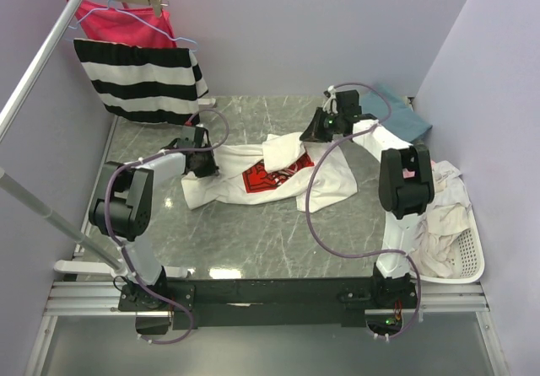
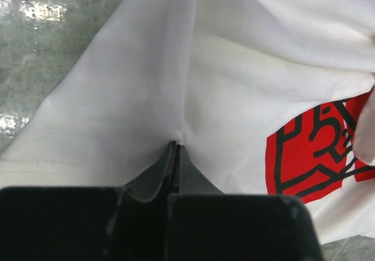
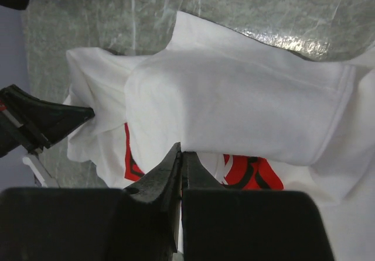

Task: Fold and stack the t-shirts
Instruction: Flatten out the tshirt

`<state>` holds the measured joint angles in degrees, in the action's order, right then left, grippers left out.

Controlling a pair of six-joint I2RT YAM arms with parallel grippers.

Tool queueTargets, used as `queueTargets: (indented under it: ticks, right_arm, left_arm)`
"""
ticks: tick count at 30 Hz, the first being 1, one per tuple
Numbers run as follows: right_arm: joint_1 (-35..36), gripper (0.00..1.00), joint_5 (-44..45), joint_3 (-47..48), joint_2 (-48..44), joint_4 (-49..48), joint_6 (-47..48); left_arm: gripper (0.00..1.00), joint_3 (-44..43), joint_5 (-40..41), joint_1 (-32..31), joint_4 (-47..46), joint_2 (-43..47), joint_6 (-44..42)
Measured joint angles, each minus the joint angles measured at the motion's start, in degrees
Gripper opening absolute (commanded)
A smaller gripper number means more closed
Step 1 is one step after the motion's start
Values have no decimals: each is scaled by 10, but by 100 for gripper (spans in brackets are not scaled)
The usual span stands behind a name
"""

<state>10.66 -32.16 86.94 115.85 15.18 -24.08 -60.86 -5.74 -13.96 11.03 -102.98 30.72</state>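
A white t-shirt with red logo lies rumpled mid-frame, a teal t-shirt upper right, pale t-shirts heaped right.

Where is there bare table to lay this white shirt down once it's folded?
Widest bare patch: the near strip of table between the white t-shirt and the arm bases. A smaller one lies at the far edge, between the striped garment and the right hand. The right side is crowded: teal t-shirt, basket of pale shirts.

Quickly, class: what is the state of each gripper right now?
Left gripper: closed, pinching the white tee.
Right gripper: closed, pinching a fold of the same tee.
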Motion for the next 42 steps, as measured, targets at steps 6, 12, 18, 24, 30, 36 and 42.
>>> queueTargets:
  ticks: [6, 12, 18, 24, 30, 36, 42]
  right_arm:
    - [-16, 0, -20, 0, -50, -1, 2]
    - [-24, 0, -26, -14, -158, 5, 14]
    - [-23, 0, -25, -45, -267, 2, 25]
    - [-24, 0, -29, -71, -264, 1, 27]
    - [-24, 0, -40, -75, -201, 4, 27]
    - [-24, 0, -50, -75, -179, 4, 24]
    - [-24, 0, -62, -75, -175, -2, 22]
  left_arm:
    - [1, -26, 29, 0, 43, 13, -5]
    - [1, -95, 42, 10, 98, 95, -27]
    - [58, -113, 37, 32, 88, 163, -38]
    - [99, -42, -13, 30, 26, 127, -30]
    - [100, -4, -33, 3, -20, 41, -29]
    - [99, -15, -30, -52, -58, 14, -41]
    - [99, -42, -21, -82, -71, -11, -46]
